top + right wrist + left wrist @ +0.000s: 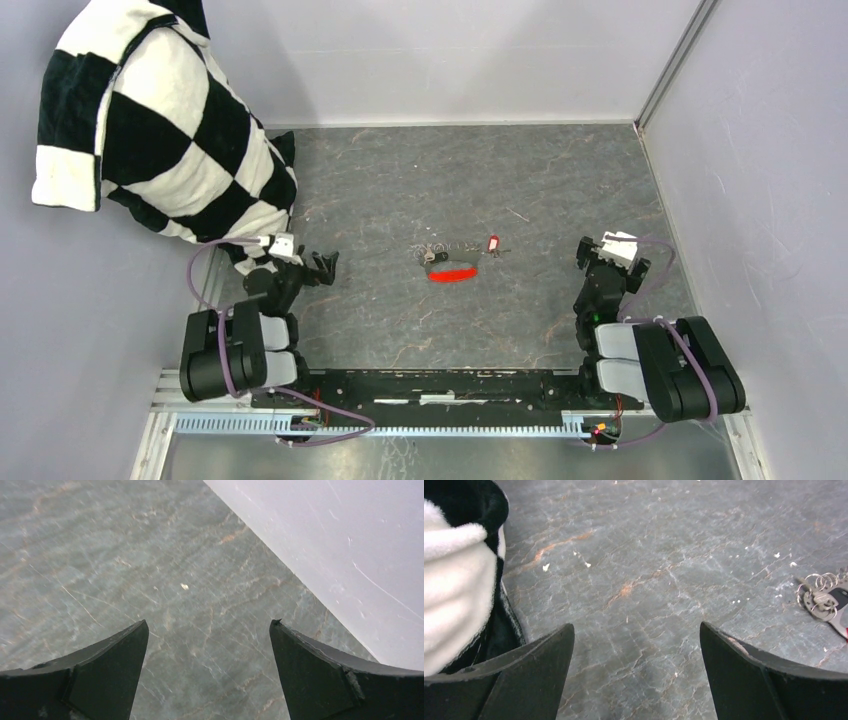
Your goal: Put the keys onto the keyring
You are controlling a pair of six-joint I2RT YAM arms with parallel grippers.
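Observation:
The keyring lies mid-table: an elongated bright red fob (452, 274) with a thin silvery ring and chain (441, 248) just behind it. A small red-headed key (492, 243) lies to the right of the chain. A dark-headed key (431, 258) lies at the chain's left end. The silvery rings (819, 591) show at the right edge of the left wrist view. My left gripper (325, 268) (636, 630) is open and empty, left of the cluster. My right gripper (585, 252) (209, 625) is open and empty, to the right of it, over bare table.
A black-and-white checkered cloth (150, 120) hangs at the back left, close to the left arm, and shows in the left wrist view (454, 580). Pale walls enclose the table on three sides; the right wall (340, 540) is near the right gripper.

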